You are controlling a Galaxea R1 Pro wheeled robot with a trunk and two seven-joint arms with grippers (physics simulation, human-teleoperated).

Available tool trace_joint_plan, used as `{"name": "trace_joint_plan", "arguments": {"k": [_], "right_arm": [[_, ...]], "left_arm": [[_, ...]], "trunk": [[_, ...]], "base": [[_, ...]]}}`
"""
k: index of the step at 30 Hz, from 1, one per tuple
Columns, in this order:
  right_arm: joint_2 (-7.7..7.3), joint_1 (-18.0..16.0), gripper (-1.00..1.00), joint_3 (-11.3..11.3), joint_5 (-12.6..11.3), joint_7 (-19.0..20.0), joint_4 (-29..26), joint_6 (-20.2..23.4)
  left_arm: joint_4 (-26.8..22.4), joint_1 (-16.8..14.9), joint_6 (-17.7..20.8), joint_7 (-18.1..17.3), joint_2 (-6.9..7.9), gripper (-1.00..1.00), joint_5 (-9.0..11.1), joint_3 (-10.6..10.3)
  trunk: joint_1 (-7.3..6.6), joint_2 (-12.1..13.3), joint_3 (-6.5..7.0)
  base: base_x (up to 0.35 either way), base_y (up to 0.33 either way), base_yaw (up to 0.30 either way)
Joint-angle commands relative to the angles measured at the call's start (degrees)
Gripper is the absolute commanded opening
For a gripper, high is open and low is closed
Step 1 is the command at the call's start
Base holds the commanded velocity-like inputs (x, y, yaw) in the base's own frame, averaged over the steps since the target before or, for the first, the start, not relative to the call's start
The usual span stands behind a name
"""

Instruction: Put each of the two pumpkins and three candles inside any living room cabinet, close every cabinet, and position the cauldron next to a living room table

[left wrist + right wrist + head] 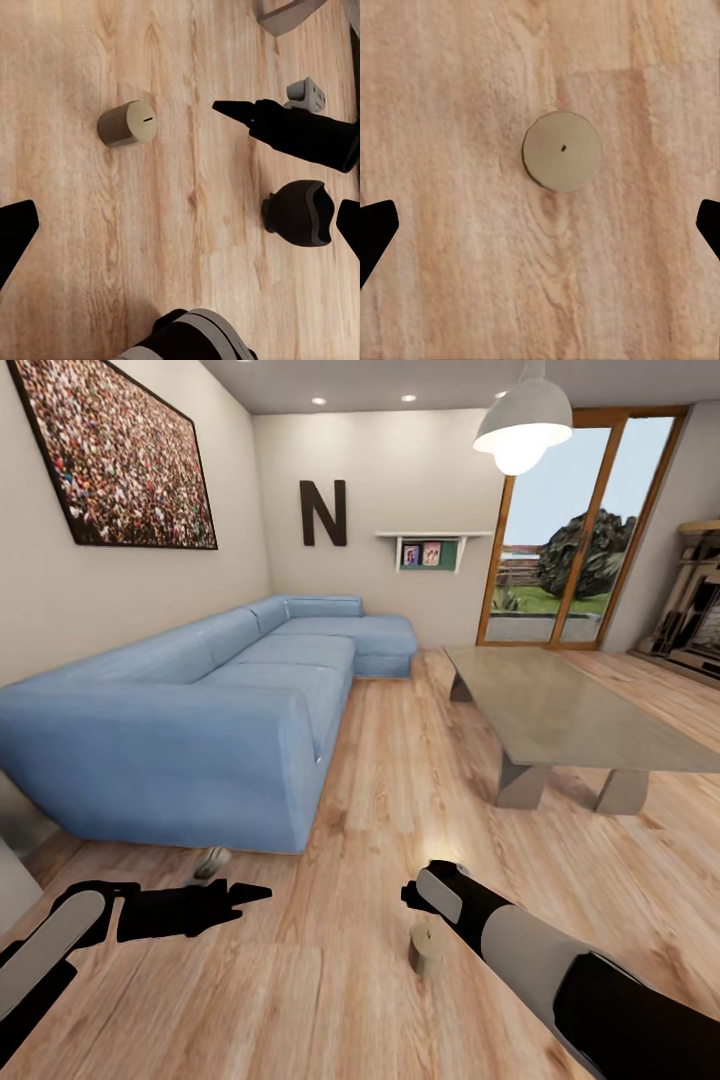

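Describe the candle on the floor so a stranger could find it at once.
Start at the blue corner sofa; on the plank floor in front of it, the right gripper hangs open above the candle. It is a stubby beige cylinder, upright, with a wick dot.

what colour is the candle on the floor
Beige-grey, with a tiny dark wick dot on its flat top; the candle shows best in the right wrist view.

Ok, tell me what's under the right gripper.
A candle stands upright on the wood floor, directly beneath the open right gripper. Its flat top and wick dot show; its underside is hidden.
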Motion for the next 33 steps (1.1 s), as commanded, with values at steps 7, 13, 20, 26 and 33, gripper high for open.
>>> {"name": "trace_joint_plan", "arguments": {"k": [7, 13, 20, 26, 33], "right_arm": [[-0.02, -0.06, 1.0, 0.39, -0.33, -0.33, -0.08, 0.21], [-0.02, -0.08, 1.0, 0.39, -0.33, -0.33, -0.08, 0.2], [-0.02, -0.06, 1.0, 0.43, -0.31, -0.33, -0.08, 0.2], [-0.02, -0.06, 1.0, 0.48, -0.27, -0.33, -0.08, 0.2], [-0.02, -0.06, 1.0, 0.48, -0.24, -0.33, -0.08, 0.2]], "left_arm": [[-0.07, -0.05, 0.03, 0.62, 0.03, 1.0, 0.29, -0.15], [0.01, -0.05, 0.03, 0.64, 0.02, 1.0, 0.25, -0.15], [0.02, -0.05, 0.03, 0.65, 0.02, 1.0, 0.24, -0.15], [0.13, -0.05, 0.03, 0.65, 0.02, 1.0, 0.21, -0.15], [0.08, -0.05, 0.03, 0.65, 0.02, 1.0, 0.24, -0.15]], "trunk": [[0.0, -0.03, -0.06], [0.0, -0.03, -0.06], [0.0, -0.03, -0.06], [0.0, -0.03, -0.06], [0.0, -0.03, -0.06]], "base": [[0.088, -0.036, 0.0], [0.133, -0.098, 0.0], [0.181, -0.121, 0.0], [0.173, -0.018, 0.0], [0.032, -0.001, 0.0]]}}
